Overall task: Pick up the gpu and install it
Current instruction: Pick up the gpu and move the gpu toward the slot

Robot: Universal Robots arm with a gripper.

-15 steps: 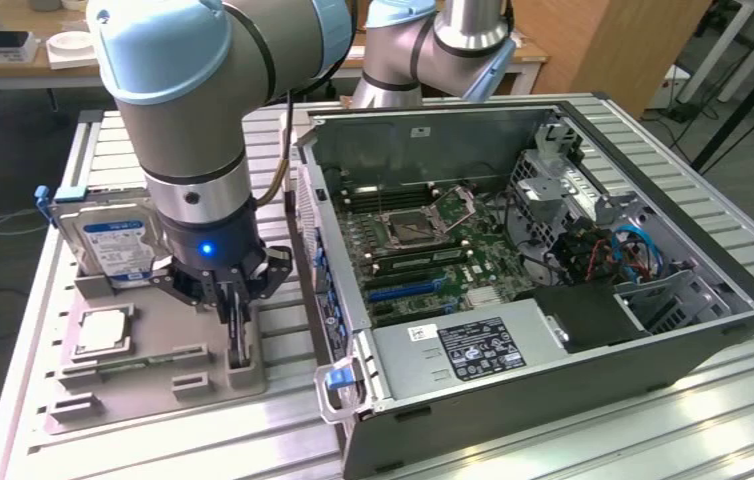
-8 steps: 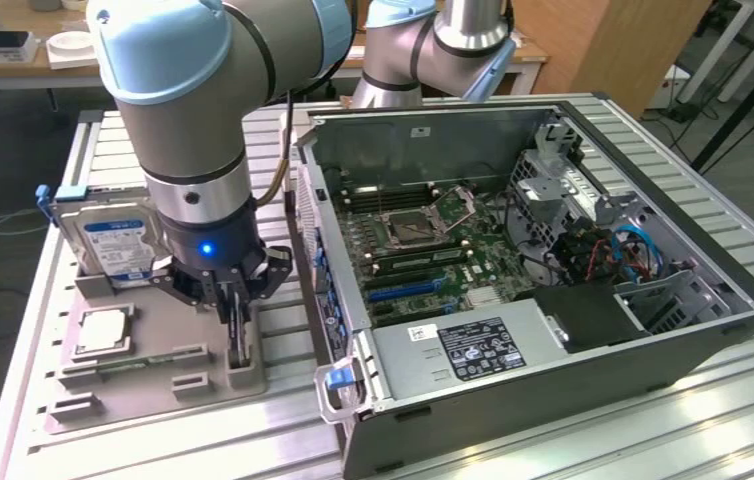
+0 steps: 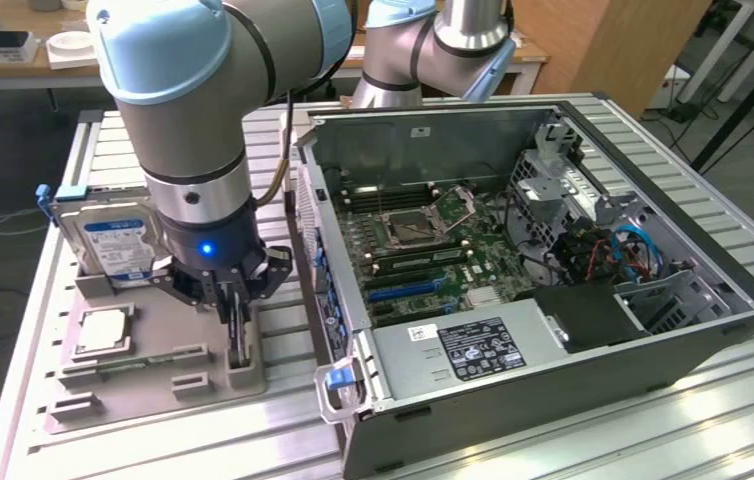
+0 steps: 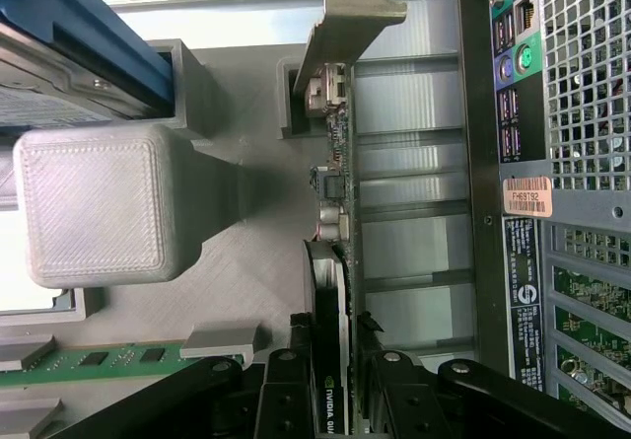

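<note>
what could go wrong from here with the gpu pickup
1. The gripper pinches the gpu by its thin edge, so the card might tilt or slip when lifted.
2. The metal bracket seems to sit in a slot of the grey holder and could snag on the way up.
3. The computer case stands close beside the card, so a sideways drift could knock it.

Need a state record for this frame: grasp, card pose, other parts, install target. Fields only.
grasp: tool closed on the gpu, one finger on each side of it
card_pose: on edge at the grey holder, bracket end away from the tool; seated or lifted, cannot tell
other_parts: hard drive upright and memory stick flat in the holder
target: case open, motherboard exposed, gpu not in it
</note>
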